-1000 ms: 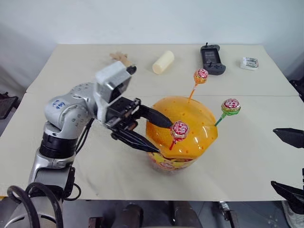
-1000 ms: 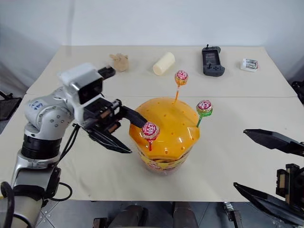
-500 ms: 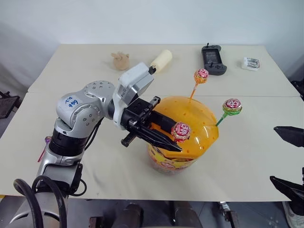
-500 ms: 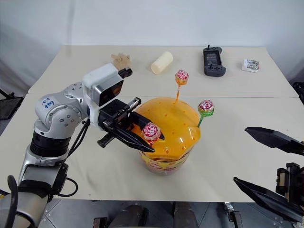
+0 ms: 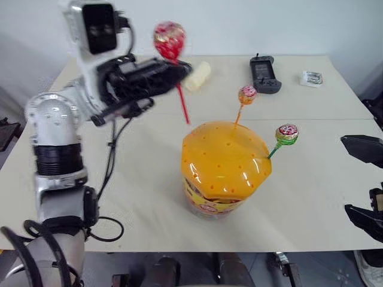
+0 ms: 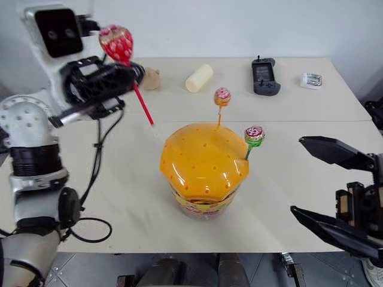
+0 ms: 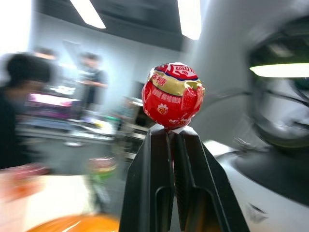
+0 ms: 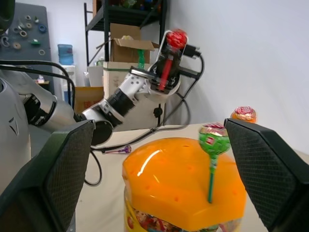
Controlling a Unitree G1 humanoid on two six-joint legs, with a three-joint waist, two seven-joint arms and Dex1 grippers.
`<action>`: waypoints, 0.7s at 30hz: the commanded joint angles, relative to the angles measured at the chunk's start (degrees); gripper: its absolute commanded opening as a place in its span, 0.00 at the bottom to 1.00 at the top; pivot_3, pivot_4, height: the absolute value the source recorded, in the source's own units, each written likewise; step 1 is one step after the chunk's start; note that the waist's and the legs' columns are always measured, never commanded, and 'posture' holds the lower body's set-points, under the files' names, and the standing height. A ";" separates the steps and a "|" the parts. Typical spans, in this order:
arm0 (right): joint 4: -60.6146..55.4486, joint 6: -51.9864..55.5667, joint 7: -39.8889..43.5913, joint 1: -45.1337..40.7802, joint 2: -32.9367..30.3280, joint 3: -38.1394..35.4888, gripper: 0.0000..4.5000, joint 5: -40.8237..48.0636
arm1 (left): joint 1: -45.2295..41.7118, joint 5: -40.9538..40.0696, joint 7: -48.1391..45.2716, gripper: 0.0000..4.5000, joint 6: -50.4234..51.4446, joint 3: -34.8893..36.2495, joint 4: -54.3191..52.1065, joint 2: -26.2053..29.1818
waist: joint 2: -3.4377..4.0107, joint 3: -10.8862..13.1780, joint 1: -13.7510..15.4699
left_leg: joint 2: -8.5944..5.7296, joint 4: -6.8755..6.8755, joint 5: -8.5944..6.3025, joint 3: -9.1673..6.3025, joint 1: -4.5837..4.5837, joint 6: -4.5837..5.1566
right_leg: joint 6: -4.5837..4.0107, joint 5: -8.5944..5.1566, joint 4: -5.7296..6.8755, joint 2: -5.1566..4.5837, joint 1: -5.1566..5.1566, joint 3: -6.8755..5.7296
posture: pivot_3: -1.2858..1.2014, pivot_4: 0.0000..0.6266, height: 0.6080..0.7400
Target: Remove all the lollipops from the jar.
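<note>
My left gripper (image 5: 177, 67) is raised over the far left of the table (image 5: 323, 197), pinching the red-stick lollipop (image 5: 169, 40) by its stick, clear of the jar (image 5: 224, 167). The orange-stick lollipop (image 5: 246, 95) and green-stick lollipop (image 5: 287, 134) stand stuck in the jar's dome at mid-table. My right gripper (image 6: 311, 179) waits spread wide at the near right.
</note>
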 commanded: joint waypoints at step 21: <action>3.24 5.80 5.72 0.01 -3.09 5.30 1.00 -6.01 | 52.26 33.14 17.25 0.12 -21.00 13.64 3.23 13.27 | -0.06 0.00 2.11 | 0.05 -0.13 -0.12 0.08 0.04 0.14 | -0.06 0.04 -0.19 -0.13 0.16 -0.11 | 0.52 0.24 1.00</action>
